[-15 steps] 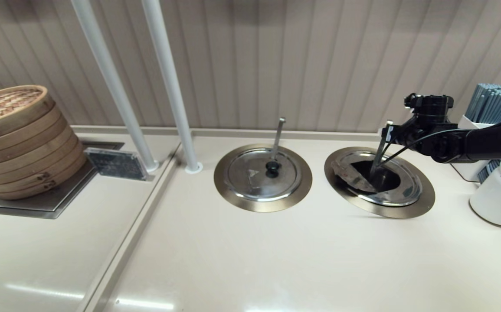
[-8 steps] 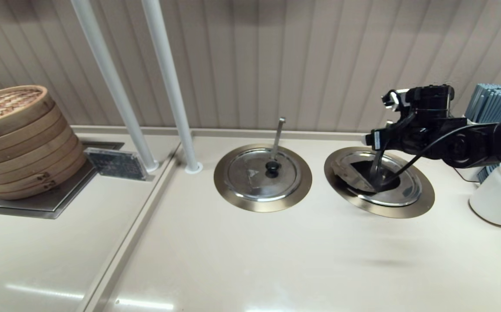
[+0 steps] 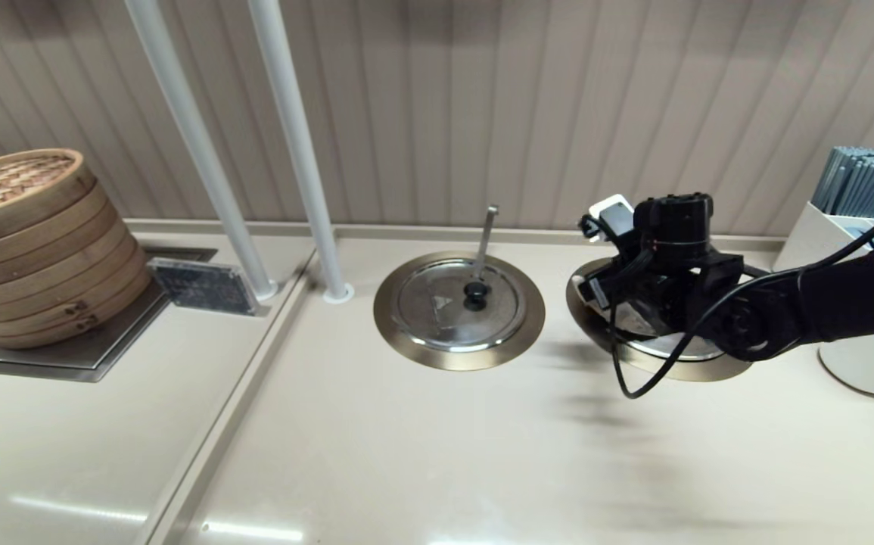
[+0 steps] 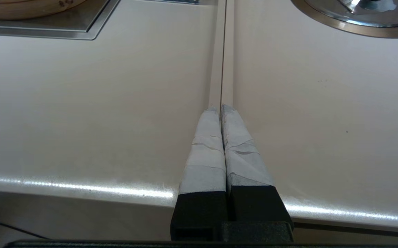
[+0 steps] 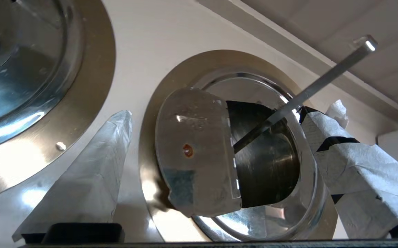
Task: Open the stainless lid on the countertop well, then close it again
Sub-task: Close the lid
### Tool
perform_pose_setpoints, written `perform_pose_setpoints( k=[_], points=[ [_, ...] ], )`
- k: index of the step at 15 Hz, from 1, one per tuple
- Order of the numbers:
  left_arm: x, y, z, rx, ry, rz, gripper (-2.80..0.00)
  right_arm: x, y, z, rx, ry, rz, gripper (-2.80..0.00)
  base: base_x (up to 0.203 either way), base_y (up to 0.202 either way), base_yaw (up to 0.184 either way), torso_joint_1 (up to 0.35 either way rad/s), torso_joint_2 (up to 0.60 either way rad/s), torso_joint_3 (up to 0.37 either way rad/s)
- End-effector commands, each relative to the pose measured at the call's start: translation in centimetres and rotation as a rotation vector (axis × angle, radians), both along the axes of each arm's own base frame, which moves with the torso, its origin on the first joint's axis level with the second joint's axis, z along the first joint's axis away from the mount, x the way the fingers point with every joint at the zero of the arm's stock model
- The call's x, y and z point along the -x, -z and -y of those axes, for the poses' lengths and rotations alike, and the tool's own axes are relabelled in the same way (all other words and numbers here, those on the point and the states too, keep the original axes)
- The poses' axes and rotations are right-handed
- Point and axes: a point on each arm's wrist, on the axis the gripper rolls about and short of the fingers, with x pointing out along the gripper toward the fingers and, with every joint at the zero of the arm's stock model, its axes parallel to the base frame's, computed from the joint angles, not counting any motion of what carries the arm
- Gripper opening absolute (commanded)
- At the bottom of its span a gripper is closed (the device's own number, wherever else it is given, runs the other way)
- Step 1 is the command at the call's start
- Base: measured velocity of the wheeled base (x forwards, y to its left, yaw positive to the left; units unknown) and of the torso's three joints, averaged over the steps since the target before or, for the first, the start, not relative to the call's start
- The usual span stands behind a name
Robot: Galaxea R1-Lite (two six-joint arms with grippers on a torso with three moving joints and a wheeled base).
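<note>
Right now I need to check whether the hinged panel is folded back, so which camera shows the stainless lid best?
The right wrist view: the stainless lid fills the frame, panel folded back over the dark countertop well, between the open right gripper. In the head view the arm hides most of it. The left wrist view misses it.

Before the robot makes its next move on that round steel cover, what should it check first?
1. Stainless lid open: its hinged panel is folded back, exposing the dark countertop well. Ok.
2. Right jaws free: they are spread wide on either side of the lid, holding nothing. Ok.
3. Path for closing: the ladle handle leans out through the opening. Cannot tell if the panel clears it.
4. Knob to grab: hidden in every view. Cannot tell.
5. Left jaws out of the way: they are shut and parked at the counter's front edge. Ok.
</note>
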Motion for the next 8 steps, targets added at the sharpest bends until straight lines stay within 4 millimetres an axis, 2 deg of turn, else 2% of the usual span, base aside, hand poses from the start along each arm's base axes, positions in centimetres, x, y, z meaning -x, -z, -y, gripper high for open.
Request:
perform_pose_setpoints(
  k=[1, 4, 8],
  points=[
    [0.0, 0.0, 0.0, 0.000, 0.000, -0.001, -2.80, 0.3, 2.1, -0.6, 0.060, -0.027, -0.059, 0.00, 0.000, 0.000, 0.000, 0.000, 0.00, 0.000],
    [0.0, 0.0, 0.0, 0.000, 0.000, -0.001, -2.80, 0.6, 4.0, -0.6, 0.097, -0.036, -0.118, 0.00, 0.000, 0.000, 0.000, 0.000, 0.00, 0.000],
    [0.0, 0.0, 0.0, 0.000, 0.000, 0.000, -2.80, 0.4, 4.3, -0.3, 0.114, -0.032, -0.127, 0.00, 0.000, 0.000, 0.000, 0.000, 0.00, 0.000]
  ],
)
